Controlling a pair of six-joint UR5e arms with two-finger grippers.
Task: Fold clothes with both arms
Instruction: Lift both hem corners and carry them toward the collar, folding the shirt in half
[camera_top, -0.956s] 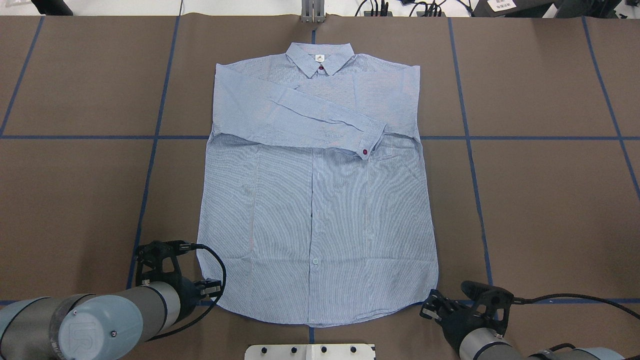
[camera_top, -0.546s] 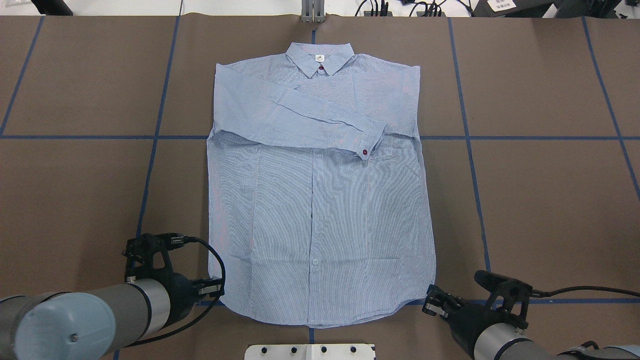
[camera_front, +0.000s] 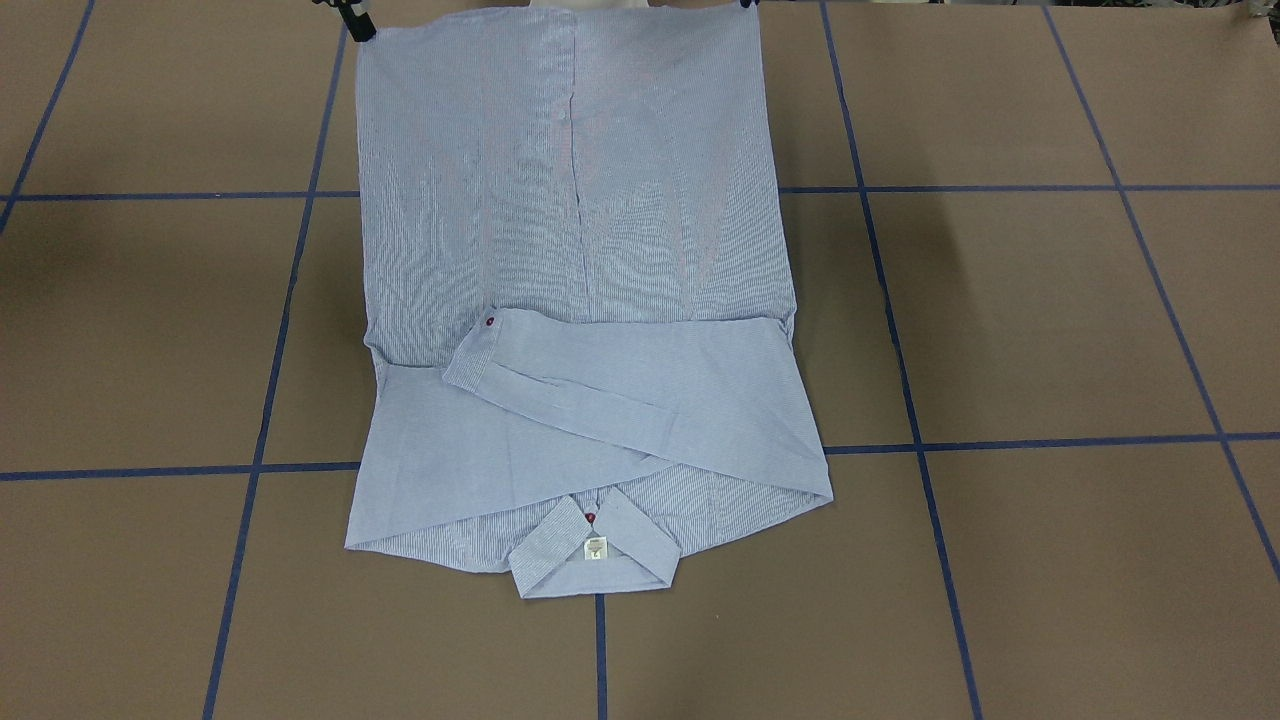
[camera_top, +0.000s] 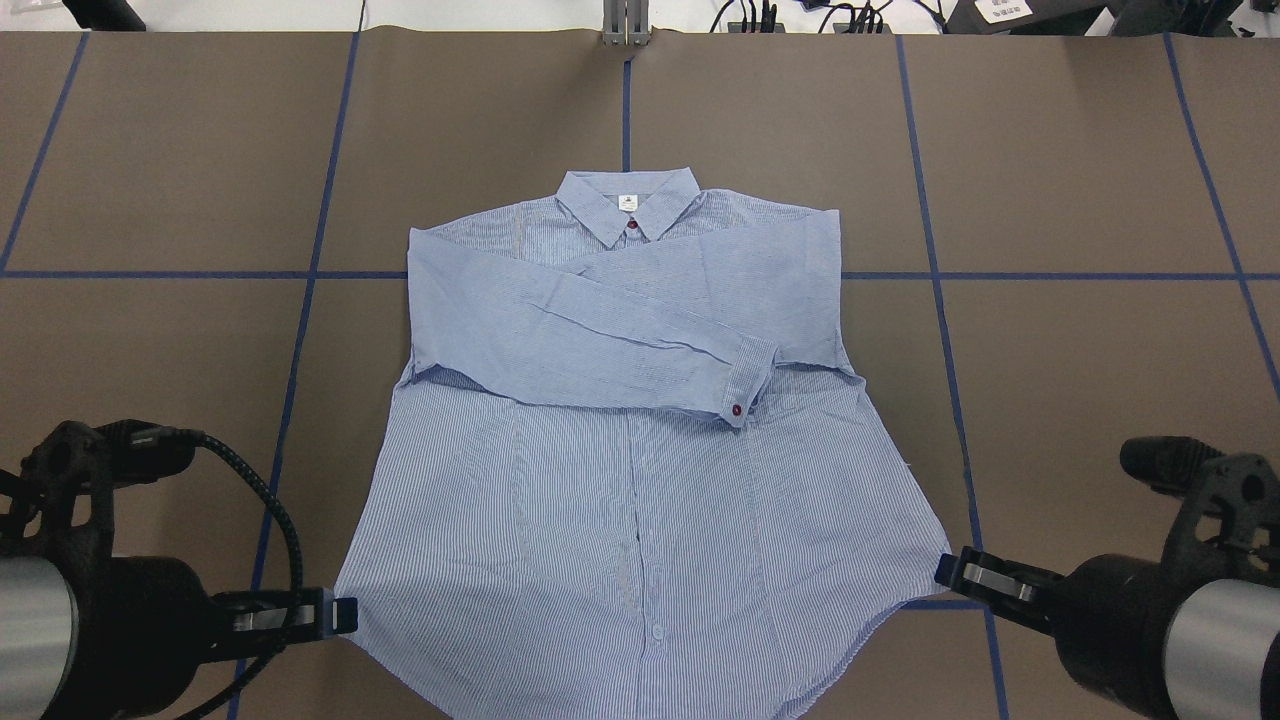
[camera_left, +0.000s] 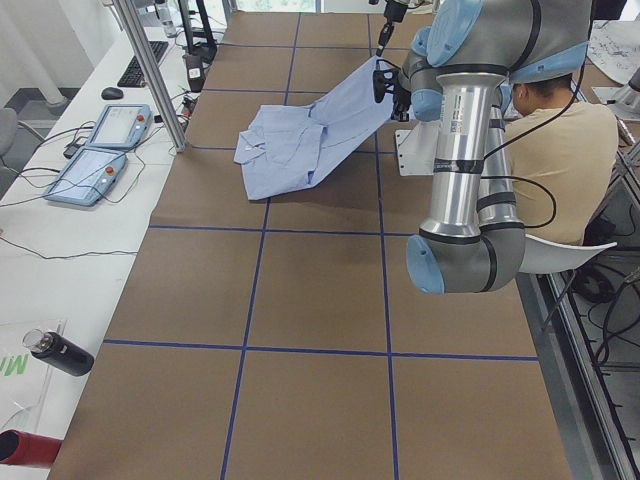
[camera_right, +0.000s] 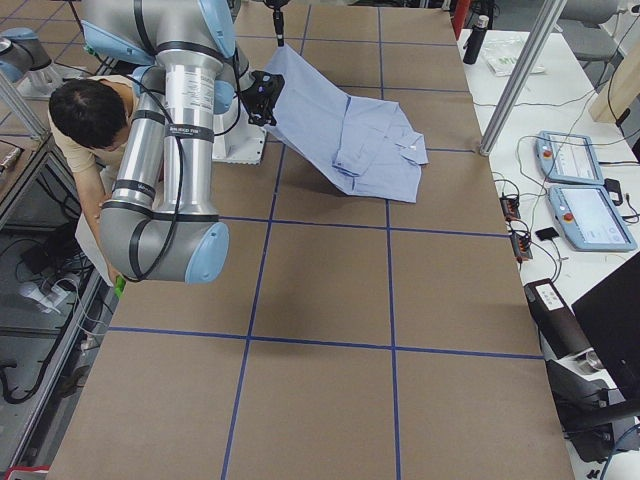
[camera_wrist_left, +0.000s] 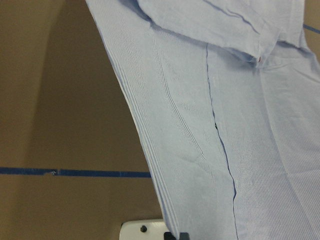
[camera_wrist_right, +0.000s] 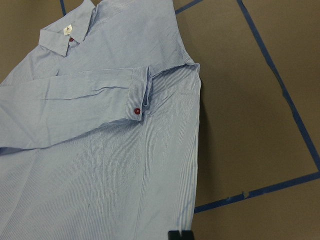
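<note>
The light blue striped shirt (camera_top: 640, 500) lies face up, collar (camera_top: 627, 205) at the far end, one sleeve folded across the chest with its red-buttoned cuff (camera_top: 745, 388). My left gripper (camera_top: 338, 613) is shut on the hem's left corner. My right gripper (camera_top: 948, 572) is shut on the hem's right corner. Both hold the hem off the table, so the body slopes down to the collar end, as the exterior left view (camera_left: 320, 130) and the exterior right view (camera_right: 340, 125) show. The front-facing view shows the shirt (camera_front: 570, 200) stretched taut.
The brown table has blue tape lines (camera_top: 300, 275). The white pedestal base (camera_wrist_left: 142, 229) sits under the raised hem. A metal post (camera_top: 625, 22) stands at the far edge. An operator (camera_left: 545, 150) sits behind the robot. Teach pendants (camera_left: 100, 150) and bottles (camera_left: 60, 352) lie on the side bench.
Both grippers have risen and spread apart with the hem corners in them. The hem has lifted off the table and the whole shirt has slid toward the robot.
</note>
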